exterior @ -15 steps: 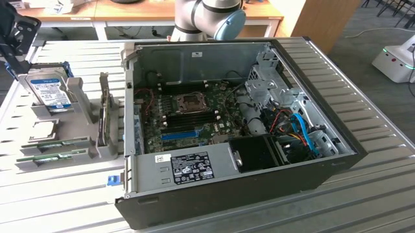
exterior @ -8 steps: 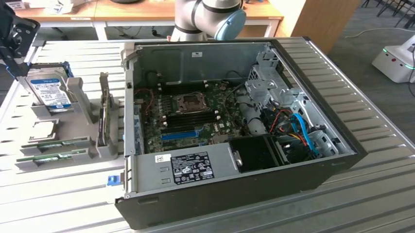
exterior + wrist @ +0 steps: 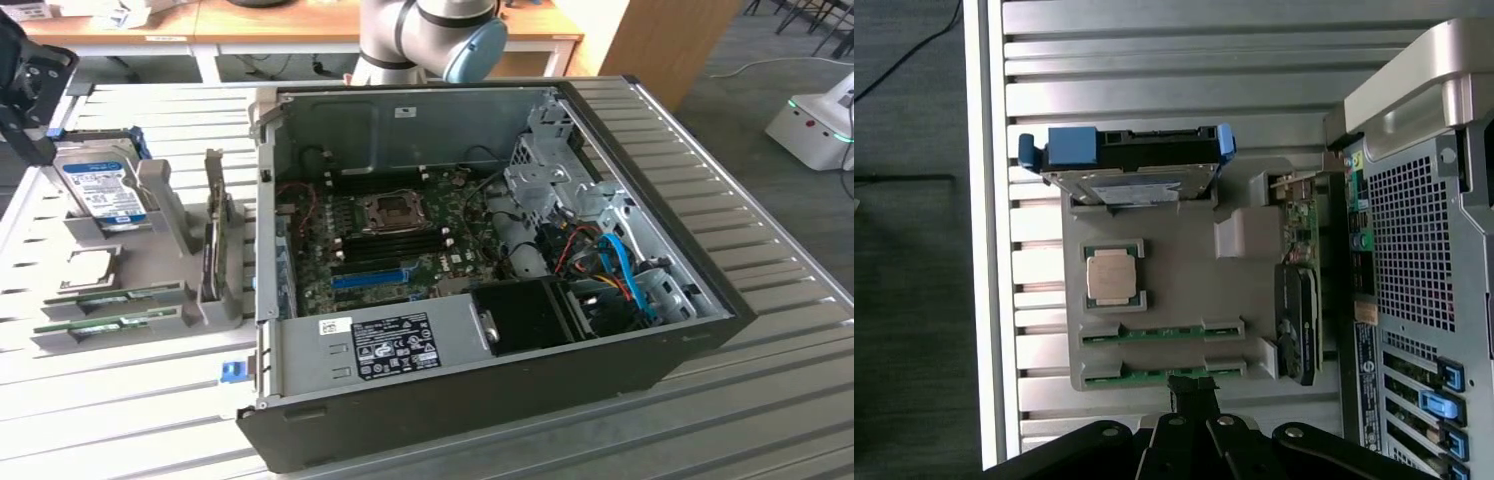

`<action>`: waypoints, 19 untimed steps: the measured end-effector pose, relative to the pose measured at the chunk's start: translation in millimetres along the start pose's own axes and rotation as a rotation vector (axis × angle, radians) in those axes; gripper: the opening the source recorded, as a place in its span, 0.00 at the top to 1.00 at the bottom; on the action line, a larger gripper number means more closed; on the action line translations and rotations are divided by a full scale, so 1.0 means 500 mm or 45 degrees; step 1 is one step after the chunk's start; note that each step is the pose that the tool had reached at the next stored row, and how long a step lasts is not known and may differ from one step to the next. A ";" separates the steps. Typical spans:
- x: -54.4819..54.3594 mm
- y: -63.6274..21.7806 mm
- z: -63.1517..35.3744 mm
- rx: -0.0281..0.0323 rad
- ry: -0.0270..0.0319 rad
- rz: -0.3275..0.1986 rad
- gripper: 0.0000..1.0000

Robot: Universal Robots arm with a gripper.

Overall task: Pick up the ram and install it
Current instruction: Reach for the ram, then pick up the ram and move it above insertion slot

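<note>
Pick step's barely getting going: the gripper [image 3: 1189,388] is hovering empty, fingers pinched closed, right by the ram [image 3: 1154,373], which is sitting in the edge slot of the gray holder [image 3: 1184,285]. Guessing a grab is calling for opening up and squaring over it.

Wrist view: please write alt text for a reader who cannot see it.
The shut pincer hovers at a green ram stick in a grey holder that also carries a processor and a hard drive. A computer case stands beside it.
</note>
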State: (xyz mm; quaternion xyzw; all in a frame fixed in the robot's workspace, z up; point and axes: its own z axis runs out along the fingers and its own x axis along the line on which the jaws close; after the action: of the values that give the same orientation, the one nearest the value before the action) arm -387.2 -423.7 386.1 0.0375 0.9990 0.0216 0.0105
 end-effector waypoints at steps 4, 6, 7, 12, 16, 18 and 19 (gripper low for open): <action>-0.001 -0.012 0.000 0.0000 -0.0001 0.000 0.89; -0.002 -0.016 -0.001 0.0000 -0.0001 0.000 0.89; -0.002 -0.016 -0.001 0.0000 -0.0001 0.000 0.89; -0.002 -0.016 -0.001 0.0000 -0.0001 0.000 0.89; -0.002 -0.016 -0.001 0.0000 -0.0001 0.000 0.89; -0.002 -0.016 -0.001 0.0000 -0.0001 0.000 0.89; -0.002 -0.016 -0.001 0.0000 -0.0001 0.000 0.89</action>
State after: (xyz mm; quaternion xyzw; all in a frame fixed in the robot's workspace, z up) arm -387.0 -431.7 386.1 0.0375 0.9990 0.0216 0.0105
